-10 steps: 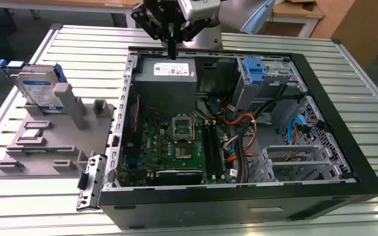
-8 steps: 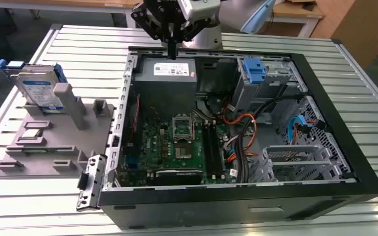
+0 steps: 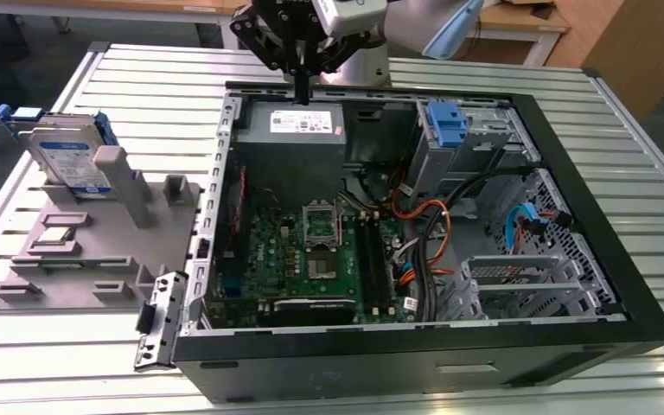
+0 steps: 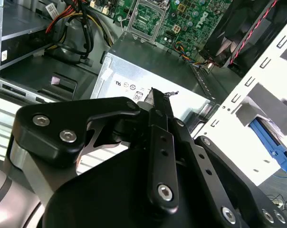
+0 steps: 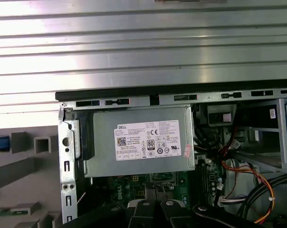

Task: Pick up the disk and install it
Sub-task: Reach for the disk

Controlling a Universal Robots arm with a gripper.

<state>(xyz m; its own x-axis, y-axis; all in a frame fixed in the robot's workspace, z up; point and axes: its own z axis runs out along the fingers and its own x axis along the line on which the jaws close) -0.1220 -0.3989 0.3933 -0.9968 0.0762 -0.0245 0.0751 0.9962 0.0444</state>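
The disk [image 3: 69,160], silver-grey with a blue-and-white label and blue side rails, stands on edge in a grey holder [image 3: 90,251] on the table, at the exterior view's left of the open computer case [image 3: 424,346]. My gripper [image 3: 301,95] hangs far from it, over the back edge of the case, just above the grey power-supply box [image 3: 291,121]. Its black fingers [image 4: 158,102] are pressed together with nothing between them, pointing down at the white sticker [image 5: 148,140] on that box.
A bare blue bracket [image 3: 448,125] sits in the drive bay at the case's back right. Motherboard [image 3: 309,251], orange and black cables [image 3: 424,225] and a metal cage [image 3: 522,281] lie inside the case. The table [image 3: 643,207] is ribbed metal.
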